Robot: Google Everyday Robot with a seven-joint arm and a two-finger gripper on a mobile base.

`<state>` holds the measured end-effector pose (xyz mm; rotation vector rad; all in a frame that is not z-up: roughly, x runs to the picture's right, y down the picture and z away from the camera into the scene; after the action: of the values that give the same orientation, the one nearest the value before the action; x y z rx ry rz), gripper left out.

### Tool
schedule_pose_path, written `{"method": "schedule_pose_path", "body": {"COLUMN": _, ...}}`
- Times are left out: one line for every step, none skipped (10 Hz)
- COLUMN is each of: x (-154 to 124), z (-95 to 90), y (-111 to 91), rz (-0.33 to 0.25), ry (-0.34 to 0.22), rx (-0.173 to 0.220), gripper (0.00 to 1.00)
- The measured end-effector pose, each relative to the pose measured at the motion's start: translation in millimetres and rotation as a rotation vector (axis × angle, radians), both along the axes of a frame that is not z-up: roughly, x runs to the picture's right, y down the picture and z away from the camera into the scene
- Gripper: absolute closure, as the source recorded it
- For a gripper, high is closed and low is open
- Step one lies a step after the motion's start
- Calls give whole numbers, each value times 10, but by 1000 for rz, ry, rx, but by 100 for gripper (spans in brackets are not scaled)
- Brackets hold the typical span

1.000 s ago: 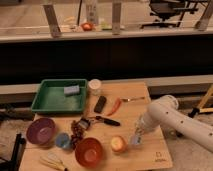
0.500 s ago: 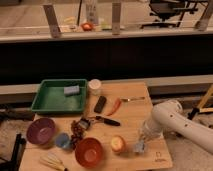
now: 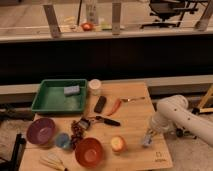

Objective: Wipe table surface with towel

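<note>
Gripper (image 3: 147, 137) low at lower right of frame, fingers closed on small grey towel (image 3: 146, 143), which touches the desk (image 3: 135, 107). Wiping seems barely begun; most of the desk is left.

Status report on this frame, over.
Gripper low at table near edge, picture right. Holding small grey towel. Orange fruit and red bowl close beside it.

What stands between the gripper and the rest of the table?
The gripper is low at the table's front right. Next to it sits an orange object, a red bowl beyond; a black-handled tool lies farther back.
</note>
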<state>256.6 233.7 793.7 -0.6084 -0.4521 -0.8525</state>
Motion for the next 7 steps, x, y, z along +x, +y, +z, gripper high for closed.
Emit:
{"method": "schedule_pose_path", "body": {"x": -9, "z": 72, "y": -59, "rz": 8, "ry": 12, "rx": -3, "gripper": 100}}
{"method": "schedule_pose_path", "body": {"x": -78, "z": 140, "y": -131, "rz": 14, "ry": 16, "rx": -4, "gripper": 100}}
{"method": "schedule_pose_path", "body": {"x": -145, "z": 184, "y": -173, "rz": 20, "ry": 20, "rx": -5, "gripper": 100}}
{"method": "schedule_pose_path", "body": {"x": -170, "z": 205, "y": -189, "rz": 26, "ry": 25, "rx": -6, "gripper": 100}}
{"method": "schedule_pose_path", "body": {"x": -171, "z": 209, "y": -189, "rz": 28, "ry": 27, "rx": -6, "gripper": 100}}
{"method": "schedule_pose_path", "body": {"x": -166, "z": 208, "y": -186, "rz": 29, "ry": 28, "rx": -6, "gripper": 100}}
{"method": "schedule_pose_path", "body": {"x": -169, "z": 209, "y": -188, "rz": 29, "ry": 27, "rx": -6, "gripper": 100}}
